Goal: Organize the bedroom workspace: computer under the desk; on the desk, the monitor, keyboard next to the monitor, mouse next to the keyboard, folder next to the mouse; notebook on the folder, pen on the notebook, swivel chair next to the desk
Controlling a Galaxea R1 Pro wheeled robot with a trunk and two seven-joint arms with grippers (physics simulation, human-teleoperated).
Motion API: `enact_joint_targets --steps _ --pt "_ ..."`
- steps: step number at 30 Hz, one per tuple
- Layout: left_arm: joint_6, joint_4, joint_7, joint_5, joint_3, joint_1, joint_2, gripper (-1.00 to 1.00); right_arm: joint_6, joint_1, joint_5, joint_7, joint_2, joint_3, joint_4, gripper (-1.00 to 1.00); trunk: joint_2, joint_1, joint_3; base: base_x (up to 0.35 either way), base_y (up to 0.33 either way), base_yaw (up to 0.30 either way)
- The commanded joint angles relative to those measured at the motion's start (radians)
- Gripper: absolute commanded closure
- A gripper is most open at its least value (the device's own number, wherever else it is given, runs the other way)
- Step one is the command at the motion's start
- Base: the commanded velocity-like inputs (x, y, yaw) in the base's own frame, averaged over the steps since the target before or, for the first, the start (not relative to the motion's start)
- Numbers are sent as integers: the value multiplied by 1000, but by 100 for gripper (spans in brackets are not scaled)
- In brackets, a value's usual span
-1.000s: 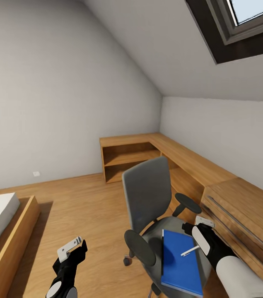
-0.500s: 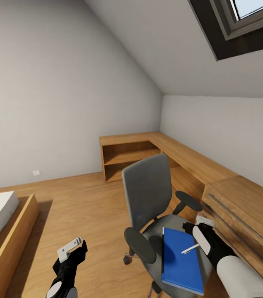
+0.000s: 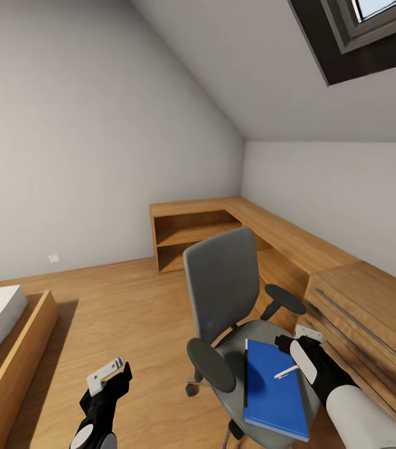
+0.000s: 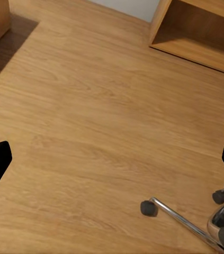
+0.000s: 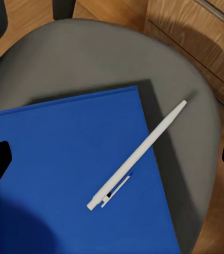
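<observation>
Our right gripper [image 5: 112, 159] hangs spread wide above the swivel chair [image 3: 222, 293]; on its seat lies the folder [image 5: 74, 174], the pen [image 5: 135, 156] across it. We should centre over the pen, descend squarely. Our left gripper [image 4: 112, 159] idles unclenched.
</observation>
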Motion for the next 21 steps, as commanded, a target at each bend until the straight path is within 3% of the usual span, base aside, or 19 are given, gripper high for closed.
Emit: enact_joint_targets --steps 1,21 --pt "4 -2 6 4 -1 -1 0 -100 4 0 -8 -7 -1 4 -2 -100 -8 4 -4 0 0 0" --pt "4 -2 6 4 -1 -1 0 -100 4 0 -8 -8 -1 4 -2 -100 -148 81 -67 0 0 0"
